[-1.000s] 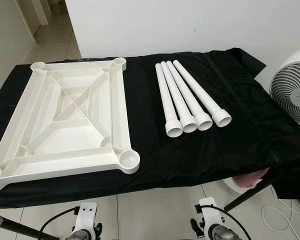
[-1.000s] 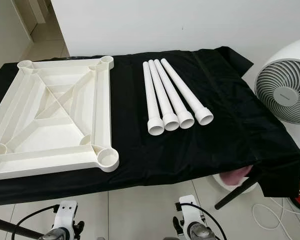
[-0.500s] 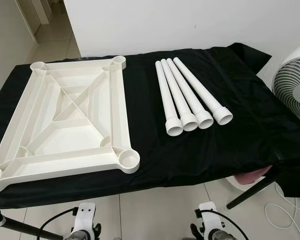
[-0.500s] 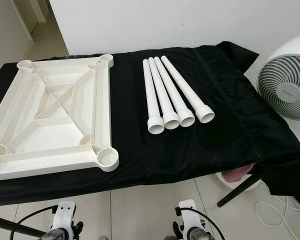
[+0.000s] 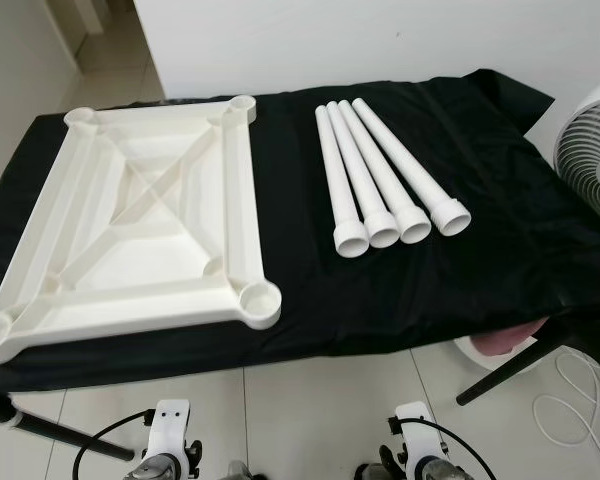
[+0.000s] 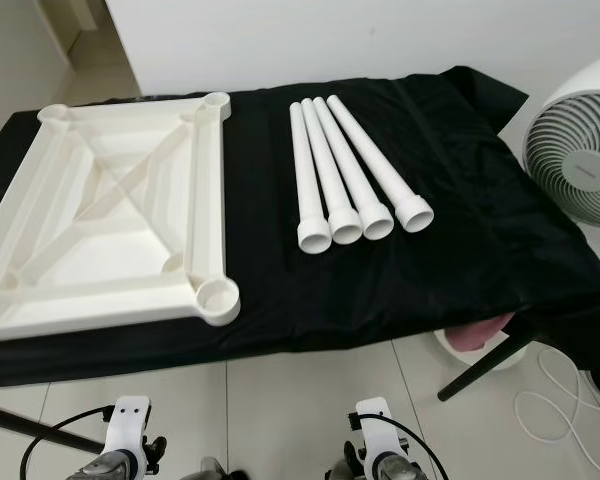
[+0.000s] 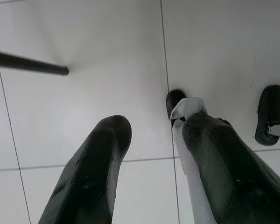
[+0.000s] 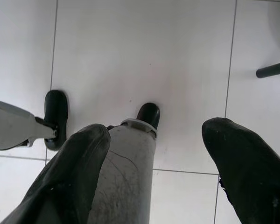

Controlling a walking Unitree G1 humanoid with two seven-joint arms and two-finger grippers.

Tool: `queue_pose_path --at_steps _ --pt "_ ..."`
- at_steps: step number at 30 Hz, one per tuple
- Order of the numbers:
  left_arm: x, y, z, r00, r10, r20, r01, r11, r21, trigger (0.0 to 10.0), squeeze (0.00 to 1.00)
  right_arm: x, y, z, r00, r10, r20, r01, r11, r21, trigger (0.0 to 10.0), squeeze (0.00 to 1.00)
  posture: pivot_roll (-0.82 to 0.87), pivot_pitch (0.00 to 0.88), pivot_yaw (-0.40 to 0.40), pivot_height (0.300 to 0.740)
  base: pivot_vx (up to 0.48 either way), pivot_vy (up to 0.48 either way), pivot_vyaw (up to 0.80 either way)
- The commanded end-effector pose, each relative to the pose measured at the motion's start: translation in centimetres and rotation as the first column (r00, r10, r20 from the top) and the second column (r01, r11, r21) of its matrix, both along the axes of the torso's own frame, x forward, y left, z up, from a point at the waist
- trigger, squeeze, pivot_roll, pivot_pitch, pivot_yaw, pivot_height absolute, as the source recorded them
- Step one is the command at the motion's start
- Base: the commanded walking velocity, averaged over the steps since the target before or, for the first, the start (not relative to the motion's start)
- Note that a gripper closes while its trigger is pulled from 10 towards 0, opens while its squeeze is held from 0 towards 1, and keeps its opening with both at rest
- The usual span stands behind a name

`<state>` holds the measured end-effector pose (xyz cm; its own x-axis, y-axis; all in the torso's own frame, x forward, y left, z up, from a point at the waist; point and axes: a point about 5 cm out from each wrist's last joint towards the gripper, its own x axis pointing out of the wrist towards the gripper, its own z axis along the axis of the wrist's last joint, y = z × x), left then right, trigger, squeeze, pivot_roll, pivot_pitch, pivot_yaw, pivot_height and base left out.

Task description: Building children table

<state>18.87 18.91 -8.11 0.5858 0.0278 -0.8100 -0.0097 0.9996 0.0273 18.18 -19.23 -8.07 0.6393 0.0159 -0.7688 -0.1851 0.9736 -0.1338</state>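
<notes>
The tabletop [image 5: 130, 240] and four legs [image 5: 380, 185] looked like smooth white plastic with a soft sheen. The cloth [image 5: 500, 240] under them was black and faintly glossy, creased in places. The floor [image 7: 107, 46] was glossy pale tile. The gripper fingers [image 7: 93, 172] were matt black, finely textured.

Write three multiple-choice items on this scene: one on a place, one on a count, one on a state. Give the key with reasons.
1. Where do the table legs lie?
A. right of the tabletop
B. inside the tabletop
C. on the floor

2. How many legs are there?
A. two
B. four
C. six

3. What state is the tabletop in?
A. standing on its legs
B. leaning on the wall
C. upside down, corner sockets empty

Key: 1 A, they lie side by side on the black cloth, clear of the frame; 2 B, four flared ends show; 3 C, its ribs face up and nothing sits in the near socket.
</notes>
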Motion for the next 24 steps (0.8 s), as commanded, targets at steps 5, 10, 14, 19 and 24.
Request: queue_pose_path --at_steps 5,10,14,19,24 --pt "-0.88 0.23 -0.37 0.999 -0.040 -0.036 0.038 0.998 -0.056 10.0 0.00 -0.84 0.42 -0.50 0.999 -0.001 -0.034 0.001 1.000 0.008 10.0 0.00 -0.12 0.020 0.107 0.740 -0.278 0.000 0.00" --pt "-0.82 0.34 -0.31 0.999 -0.042 -0.029 0.041 0.998 -0.047 10.0 0.00 -0.93 0.44 -0.54 0.999 -0.002 -0.037 0.002 1.000 0.008 10.0 0.00 -0.12 0.019 0.109 0.740 -0.225 0.000 0.00" --pt "-0.72 0.44 -0.24 0.998 -0.055 -0.021 0.054 0.998 -0.031 10.0 0.00 -0.92 0.44 -0.54 0.999 -0.002 -0.037 0.002 1.000 0.009 10.0 0.00 -0.12 0.019 0.109 0.740 0.000 0.000 0.00" --pt "-0.55 0.48 -0.14 0.998 -0.059 -0.011 0.059 0.998 -0.028 10.0 0.00 -0.73 0.41 -0.45 0.999 -0.002 -0.033 0.002 1.000 0.008 10.0 0.00 -0.11 0.017 0.105 0.740 0.000 0.000 0.00" --pt "-0.24 0.53 0.07 0.997 -0.070 0.015 0.070 0.997 -0.017 10.0 0.00 -0.59 0.38 -0.37 1.000 0.002 -0.026 -0.002 1.000 0.004 10.0 0.00 -0.11 0.019 0.104 0.740 0.000 0.000 0.00"
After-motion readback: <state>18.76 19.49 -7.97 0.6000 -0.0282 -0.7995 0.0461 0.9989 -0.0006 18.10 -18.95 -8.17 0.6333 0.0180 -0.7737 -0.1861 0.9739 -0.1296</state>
